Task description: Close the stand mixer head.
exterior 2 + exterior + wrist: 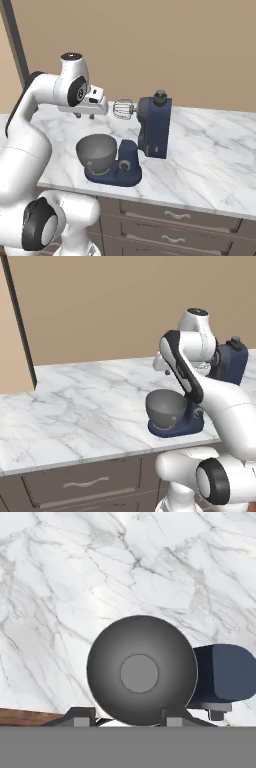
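The stand mixer head (pixel 155 127) is tilted up and back, standing nearly upright on its pillar, dark navy (pixel 232 361). Its silver whisk (pixel 122 108) sticks out sideways toward my hand, and a small grey knob (pixel 160 95) sits on top. Below it, the grey mixing bowl (pixel 96 150) rests on the navy base (pixel 117 172). My gripper (pixel 84 116) hangs open above the bowl, pointing down, a short way left of the whisk and touching nothing. The hand view looks straight into the bowl (pixel 140 672), with the fingertips (pixel 80 716) set wide apart.
The mixer stands near the front edge of a white marble counter (pixel 75 406). Drawers with silver handles (pixel 172 215) run below it. A beige wall is behind, and a dark vertical panel (pixel 20 321) rises at the far left.
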Robot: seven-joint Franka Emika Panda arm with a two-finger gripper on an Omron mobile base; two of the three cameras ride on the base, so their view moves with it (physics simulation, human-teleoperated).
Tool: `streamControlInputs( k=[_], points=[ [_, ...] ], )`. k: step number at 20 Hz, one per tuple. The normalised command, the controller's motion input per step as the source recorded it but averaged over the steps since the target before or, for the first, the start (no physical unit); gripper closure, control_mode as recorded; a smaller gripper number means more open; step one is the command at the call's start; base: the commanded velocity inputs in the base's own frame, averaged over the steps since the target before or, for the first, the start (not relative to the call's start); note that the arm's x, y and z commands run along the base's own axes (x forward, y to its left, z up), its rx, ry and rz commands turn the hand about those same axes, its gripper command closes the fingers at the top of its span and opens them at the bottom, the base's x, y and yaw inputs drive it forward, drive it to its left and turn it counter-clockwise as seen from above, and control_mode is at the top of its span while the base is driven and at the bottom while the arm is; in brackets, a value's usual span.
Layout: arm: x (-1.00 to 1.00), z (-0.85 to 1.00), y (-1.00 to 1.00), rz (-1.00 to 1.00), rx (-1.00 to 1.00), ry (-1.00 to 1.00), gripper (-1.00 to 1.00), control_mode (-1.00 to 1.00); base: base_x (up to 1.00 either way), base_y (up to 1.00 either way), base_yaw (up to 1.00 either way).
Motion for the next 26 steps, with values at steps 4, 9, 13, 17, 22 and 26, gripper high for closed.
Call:
streamControlInputs(
  k=[4, 9, 13, 17, 22, 26],
  points=[
    [-0.07, 0.00, -0.23, 0.00, -0.07, -0.05, -1.00, -1.00, 0.00, 0.00, 0.00],
    [-0.78, 0.18, -0.93, 0.00, -0.03, -0.26, -1.00, -1.00, 0.00, 0.00, 0.00],
    [-1.00, 0.25, -1.00, 0.01, 0.02, -0.30, -1.00, -1.00, 0.00, 0.00, 0.00],
    [-0.66, 0.22, -1.00, 0.07, 0.09, -0.26, -1.00, -1.00, 0.00, 0.00, 0.00],
    [-0.11, 0.28, -1.00, 0.12, 0.06, -0.14, -1.00, -1.00, 0.00, 0.00, 0.00],
    [0.00, 0.22, -1.00, 0.13, 0.05, -0.04, -1.00, -1.00, 0.00, 0.00, 0.00]
  ],
)
